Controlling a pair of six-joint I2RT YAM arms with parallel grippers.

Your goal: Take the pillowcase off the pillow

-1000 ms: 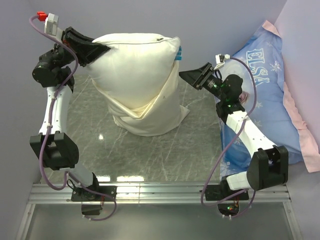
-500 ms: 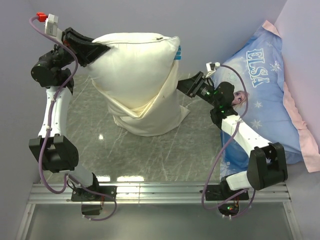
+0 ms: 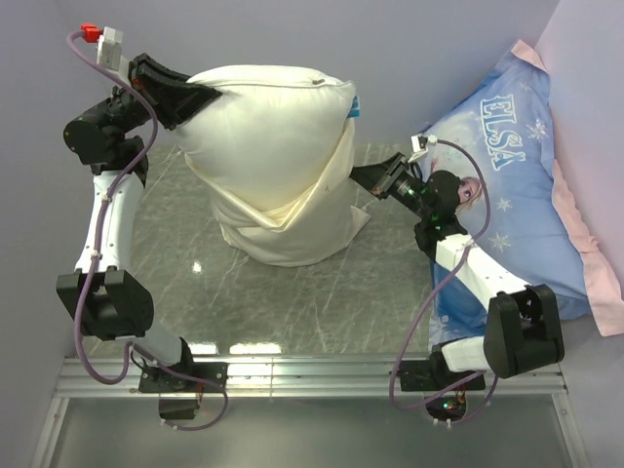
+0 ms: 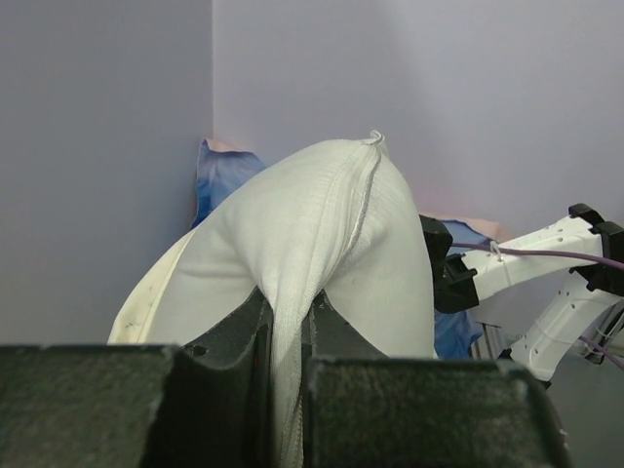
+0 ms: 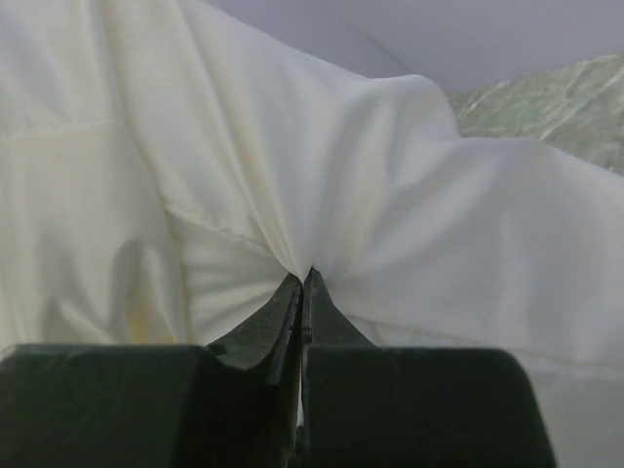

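Tabletop point(image 3: 292, 302) grey marble, walls point(image 3: 439, 39) lilac; left hand point(image 3: 212, 95) pinches pillow point(image 3: 263, 117), right hand point(image 3: 355, 175) pinches pillowcase point(image 3: 292, 234).

Overhead view. The single legible word, "ELSA", in pale capitals, stands on the blue printed pillow point(image 3: 526, 185) at far right.

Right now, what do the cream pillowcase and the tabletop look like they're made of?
Pillowcase: thin woven cloth, likely cotton, matte; it wrinkles and gathers into soft folds. Tabletop: polished grey stone or a stone-look laminate, glossy; pale veins and light glare show.
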